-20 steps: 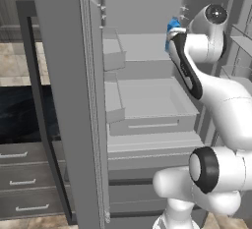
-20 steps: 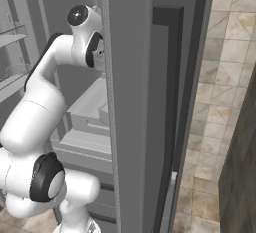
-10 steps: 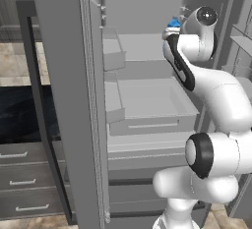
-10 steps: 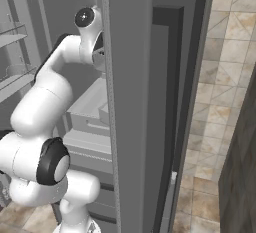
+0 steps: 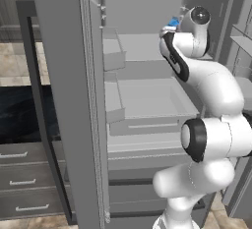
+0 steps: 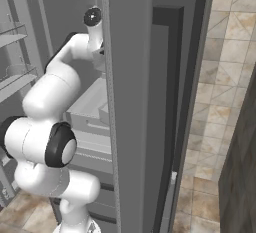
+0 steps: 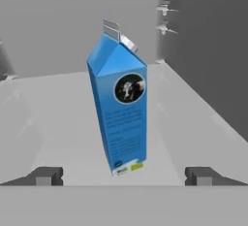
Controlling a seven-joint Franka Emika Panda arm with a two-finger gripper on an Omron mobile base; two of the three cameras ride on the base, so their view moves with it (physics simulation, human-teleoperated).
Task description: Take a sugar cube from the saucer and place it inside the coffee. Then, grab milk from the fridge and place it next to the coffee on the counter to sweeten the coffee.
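Observation:
The milk [image 7: 121, 118], a slim blue carton with a gabled top, stands upright on a grey shelf [image 7: 53, 118] inside the fridge [image 5: 64, 100]. My gripper [image 7: 124, 177] is open, its two fingertips [image 7: 46, 175] spread wide on either side of the carton's base and a little short of it, touching nothing. In the left base view the arm reaches high into the fridge, and a bit of the milk [image 5: 172, 23] shows blue just behind the hand. The sugar cube, saucer and coffee are out of view.
The open fridge door [image 6: 135, 102] stands close on the arm's right. Grey bins and drawers [image 5: 147, 100] sit below the milk's shelf. The black counter [image 5: 19, 120] over drawers with silver handles [image 5: 24, 184] lies to the left of the fridge.
The arm has reached deeper into the fridge, and the hand has drawn closer to the milk. The jaws have stayed open.

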